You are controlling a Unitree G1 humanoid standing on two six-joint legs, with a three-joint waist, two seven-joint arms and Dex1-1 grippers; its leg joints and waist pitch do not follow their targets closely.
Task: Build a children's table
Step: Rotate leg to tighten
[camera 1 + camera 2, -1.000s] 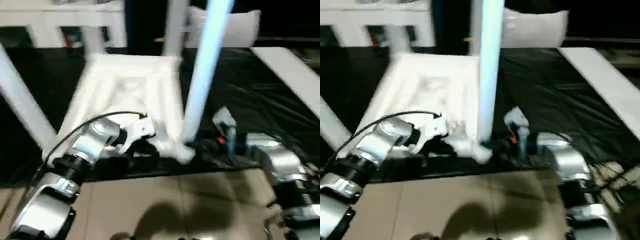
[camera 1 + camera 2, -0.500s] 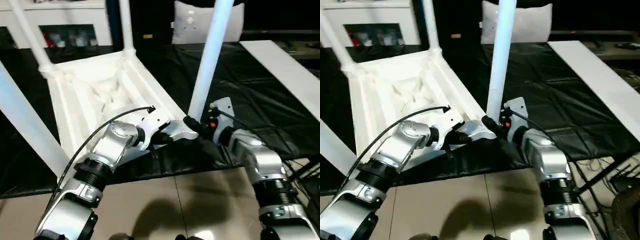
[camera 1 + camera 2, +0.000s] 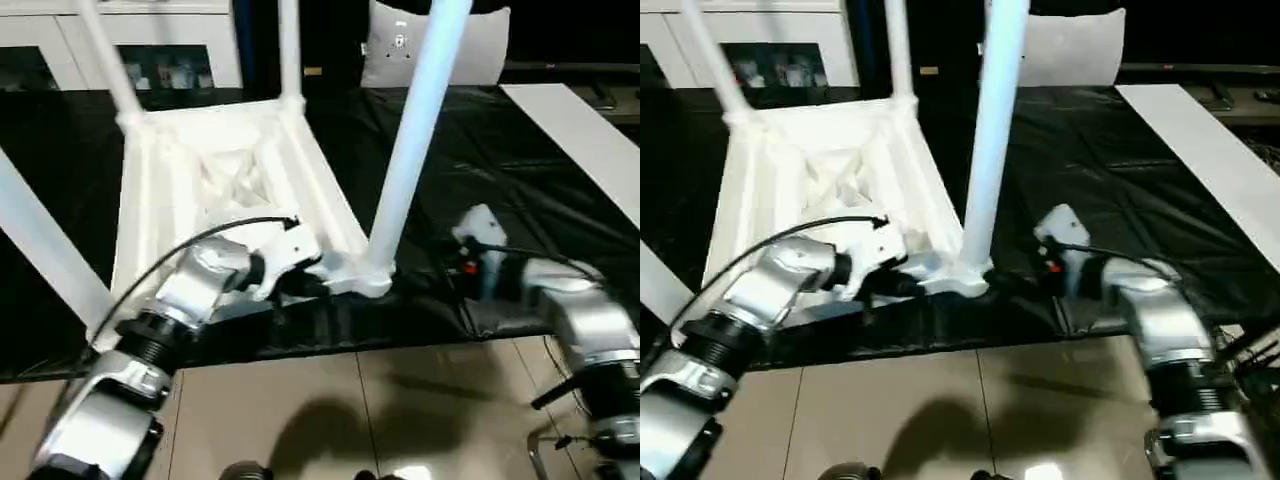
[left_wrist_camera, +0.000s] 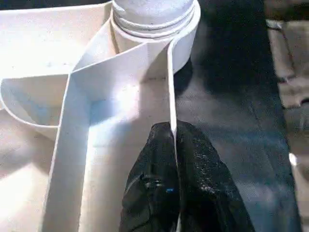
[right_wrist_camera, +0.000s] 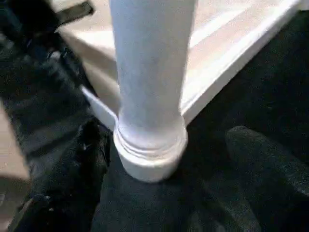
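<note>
Nearest the robot, the left tool (image 4: 174, 159) is clenched on the thin side rim of the children's table (image 3: 215, 165), which lies upside down on the black-covered bench (image 3: 520, 200), its ribbed underside facing up. Just beyond that grip, the near leg (image 3: 410, 150) stands upright in its rounded corner socket (image 3: 365, 280). Half a second ago the right tool (image 3: 455, 268) was pressed against the base of this leg; now it has drawn back and sits apart from it, fingers spread and empty. I judge that the leg is seated and this corner is finished. Farther off, two more legs rise from the far corners and another stands at the left edge. Behind them are a white pillow (image 3: 480, 45) and white cabinets (image 3: 150, 50).
</note>
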